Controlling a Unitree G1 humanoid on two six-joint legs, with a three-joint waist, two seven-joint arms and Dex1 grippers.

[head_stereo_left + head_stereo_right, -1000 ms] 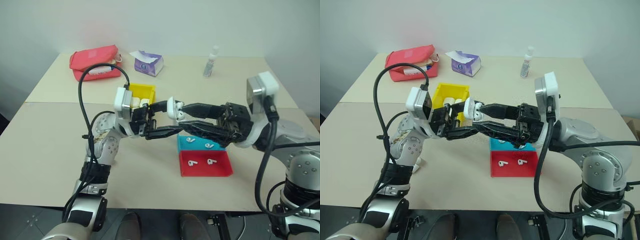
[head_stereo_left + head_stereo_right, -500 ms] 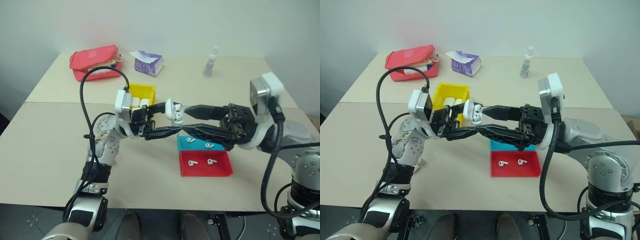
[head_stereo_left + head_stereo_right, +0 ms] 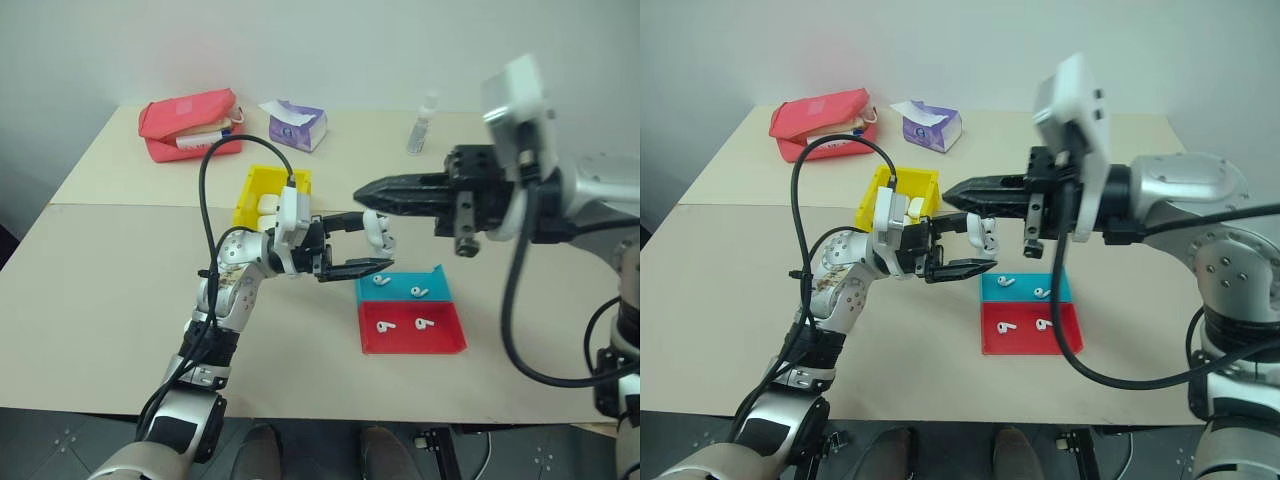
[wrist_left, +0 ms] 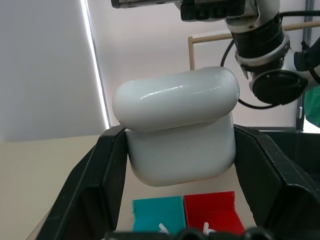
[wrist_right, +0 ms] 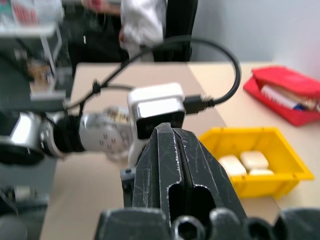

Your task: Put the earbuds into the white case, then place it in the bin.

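The bin [image 3: 272, 192] was seen on the desk [image 3: 100, 280], with white cases inside. Just right of it, the white case [image 3: 379, 231], lid open, was clamped in the left gripper [image 3: 368, 242] jaws above the desk. The right gripper [image 3: 362, 192], jaws pressed together, was held just above it. Four earbuds [image 3: 399, 306] lay in the tray [image 3: 446, 342].

The right gripper [image 3: 365, 191] has been drawn back from the white case [image 3: 379, 229] and lifted above it (its two black fingers, spread around the case a second ago, are now pressed together). The lid of the white case, seen raised earlier, is still raised now. The left gripper [image 3: 384, 240], with the case clamped between its fingers, has been carried slightly toward the teal and red tray [image 3: 440, 343] and is now seen clear of the right arm.
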